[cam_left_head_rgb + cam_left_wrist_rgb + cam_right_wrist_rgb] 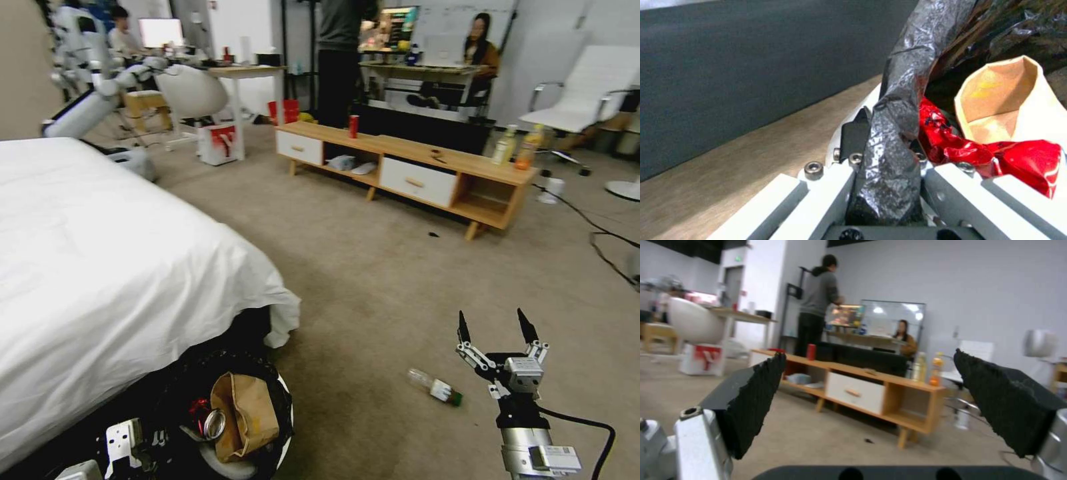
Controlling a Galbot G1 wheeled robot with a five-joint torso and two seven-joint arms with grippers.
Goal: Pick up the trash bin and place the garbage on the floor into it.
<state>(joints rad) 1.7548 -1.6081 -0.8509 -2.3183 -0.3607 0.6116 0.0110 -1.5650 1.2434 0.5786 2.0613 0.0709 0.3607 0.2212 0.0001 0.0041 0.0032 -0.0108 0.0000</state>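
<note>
The trash bin, white with a black bag over its rim, sits at the lower left beside the bed. My left gripper is shut on the bagged rim. Inside the bin lie a tan paper bag and a crushed red can. A small clear green-capped bottle lies on the carpet. My right gripper hovers open just right of that bottle and holds nothing; its black pads stand wide apart.
A bed with a white sheet fills the left side. A low wooden cabinet stands ahead, with an upright red can and two tall drink bottles on top. Cables cross the carpet at the right.
</note>
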